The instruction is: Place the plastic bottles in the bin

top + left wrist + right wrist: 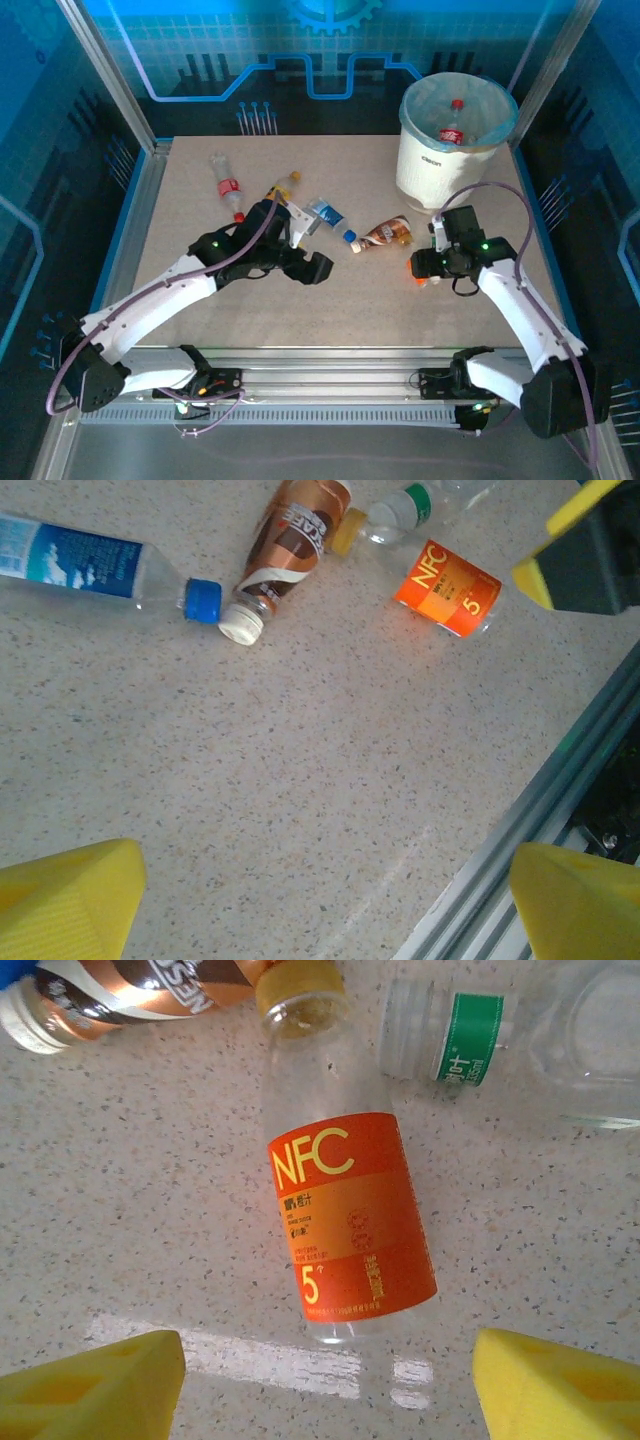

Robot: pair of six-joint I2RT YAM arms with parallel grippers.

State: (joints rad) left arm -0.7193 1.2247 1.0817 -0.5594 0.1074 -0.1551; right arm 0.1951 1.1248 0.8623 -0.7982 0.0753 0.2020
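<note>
Right wrist view: right gripper [325, 1400] wide open, empty; clear bottle [570, 1050] cut off

Bin [432, 172] at far-right corner of table [340, 300] — one bottle [455, 128] inside. Other bottles [388, 233] lying mid-table — left of bin, nearer than it.

7 bottles [388, 233]: 6 on counter [350, 320], 1 in bin [430, 172]. 2 red-label [229, 186] [452, 134], 1 blue-label [85, 565], 1 brown [295, 530], 1 NFC [350, 1220], 1 green-band [470, 1050], 1 orange w/ yellow cap [283, 187].
</note>
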